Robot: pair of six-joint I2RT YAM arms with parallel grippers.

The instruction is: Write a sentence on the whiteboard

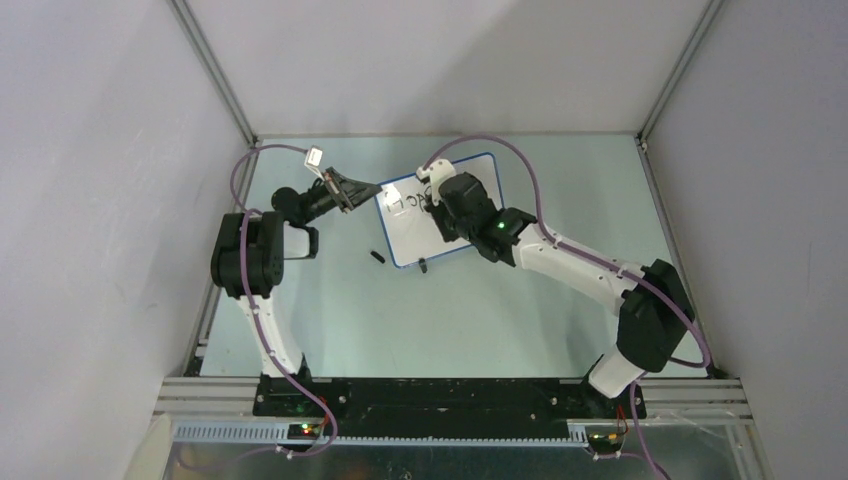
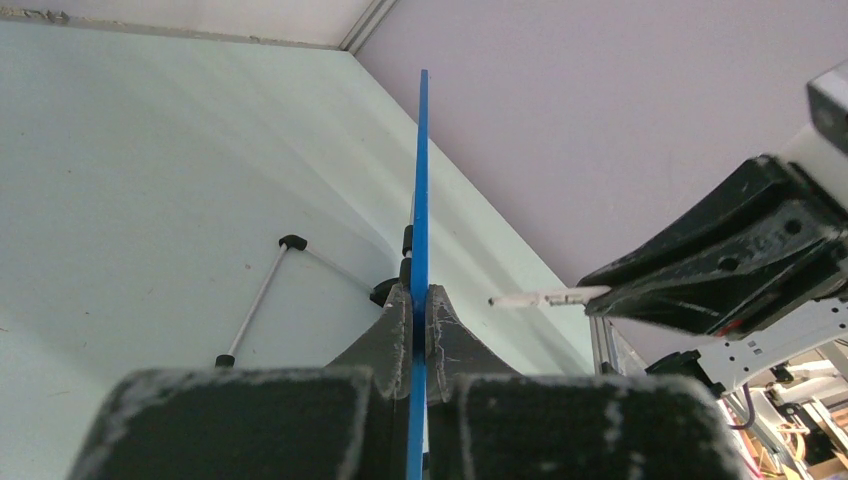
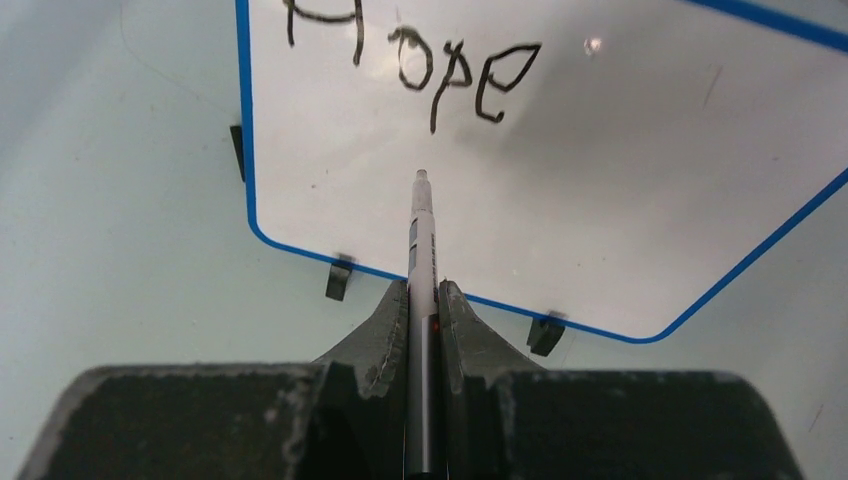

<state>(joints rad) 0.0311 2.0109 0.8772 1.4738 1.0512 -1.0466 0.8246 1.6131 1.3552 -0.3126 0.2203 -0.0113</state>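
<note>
The whiteboard point(image 3: 620, 200) lay ahead of your right claw point(image 3: 423, 292), clamped on the marker point(image 3: 422, 240) pointing below the sentence point(image 3: 437, 90); your left claw point(image 2: 420, 305) pinched its edge.

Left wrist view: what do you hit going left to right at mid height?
In order: thin silver wire with black end caps → blue-framed whiteboard, seen edge-on → slim white marker tip → black jaws of the right gripper, shut on that marker.
</note>
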